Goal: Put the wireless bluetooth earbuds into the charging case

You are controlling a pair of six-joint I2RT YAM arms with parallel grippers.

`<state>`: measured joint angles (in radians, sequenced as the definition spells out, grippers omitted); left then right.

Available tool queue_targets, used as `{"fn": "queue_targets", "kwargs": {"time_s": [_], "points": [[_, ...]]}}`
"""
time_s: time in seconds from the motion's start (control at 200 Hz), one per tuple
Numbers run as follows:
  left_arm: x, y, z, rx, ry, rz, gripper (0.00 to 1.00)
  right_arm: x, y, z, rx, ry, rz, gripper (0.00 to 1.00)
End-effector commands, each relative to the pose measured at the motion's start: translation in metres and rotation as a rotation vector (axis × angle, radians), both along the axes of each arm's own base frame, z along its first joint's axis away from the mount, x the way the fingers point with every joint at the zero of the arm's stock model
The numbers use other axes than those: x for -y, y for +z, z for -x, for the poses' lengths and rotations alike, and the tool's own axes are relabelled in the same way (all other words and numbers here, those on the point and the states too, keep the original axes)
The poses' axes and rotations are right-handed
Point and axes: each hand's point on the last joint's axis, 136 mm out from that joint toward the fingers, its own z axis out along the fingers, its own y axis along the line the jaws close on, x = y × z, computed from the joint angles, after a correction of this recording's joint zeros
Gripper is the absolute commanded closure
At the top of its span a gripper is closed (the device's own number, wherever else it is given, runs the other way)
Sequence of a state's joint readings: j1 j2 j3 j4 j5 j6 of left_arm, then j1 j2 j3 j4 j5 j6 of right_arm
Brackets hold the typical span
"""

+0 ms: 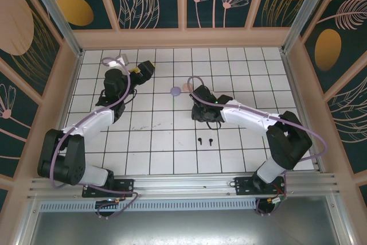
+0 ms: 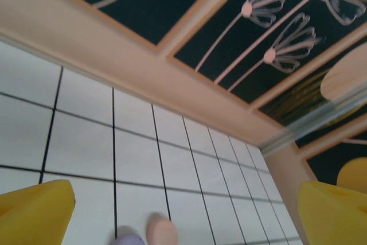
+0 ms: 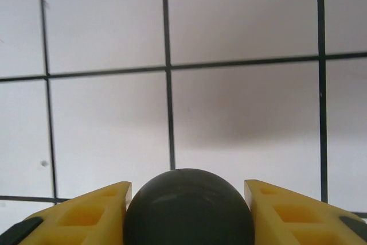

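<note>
Clamped between the yellow fingers (image 3: 92, 213) of the right tool (image 3: 188, 183), a black round case (image 3: 189, 216) is pressed on both sides over the white tiled worktop (image 3: 246, 124). Two black earbuds (image 1: 200, 141) lie loose on the tiles nearer the arm bases (image 1: 109, 187) than that tool. The left tool (image 1: 144, 68) gapes wide and empty, a lilac case (image 1: 175, 91) and a pink case (image 1: 186, 88) side by side between the tools
</note>
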<state>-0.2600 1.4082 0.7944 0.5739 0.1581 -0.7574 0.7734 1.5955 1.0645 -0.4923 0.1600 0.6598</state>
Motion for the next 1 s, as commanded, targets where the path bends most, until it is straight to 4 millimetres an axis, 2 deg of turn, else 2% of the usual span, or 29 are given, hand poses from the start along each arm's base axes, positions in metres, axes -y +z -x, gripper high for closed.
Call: {"fn": "queue_targets", "kwargs": {"time_s": [0.0,0.16,0.23,0.425,0.601,0.776,0.891,0.996], "points": [[-0.022,0.022,0.004,0.062,0.123,0.01,0.01,-0.004,0.025,-0.014,0.057,-0.003,-0.028,0.64],[-0.055,0.015,0.015,0.015,0.299,0.065,0.01,-0.011,0.044,-0.027,0.088,-0.015,-0.063,0.64],[-0.058,0.016,0.015,0.018,0.311,0.042,0.01,-0.014,0.053,-0.033,0.105,-0.029,-0.086,0.64],[-0.067,-0.016,0.003,-0.186,0.397,0.009,0.01,-0.021,0.078,-0.053,0.151,-0.092,-0.153,0.64],[-0.047,-0.045,-0.002,-0.272,0.306,0.031,0.04,-0.024,0.094,-0.072,0.176,-0.155,-0.205,0.64],[-0.005,-0.053,-0.004,-0.177,0.062,0.097,0.07,-0.027,0.113,-0.096,0.199,-0.225,-0.295,0.64],[0.021,-0.041,0.007,-0.034,-0.106,0.122,0.11,-0.032,0.126,-0.112,0.204,-0.262,-0.37,0.64],[0.04,-0.021,0.029,0.125,-0.265,0.15,0.12,-0.039,0.134,-0.124,0.188,-0.288,-0.436,0.64]]}}
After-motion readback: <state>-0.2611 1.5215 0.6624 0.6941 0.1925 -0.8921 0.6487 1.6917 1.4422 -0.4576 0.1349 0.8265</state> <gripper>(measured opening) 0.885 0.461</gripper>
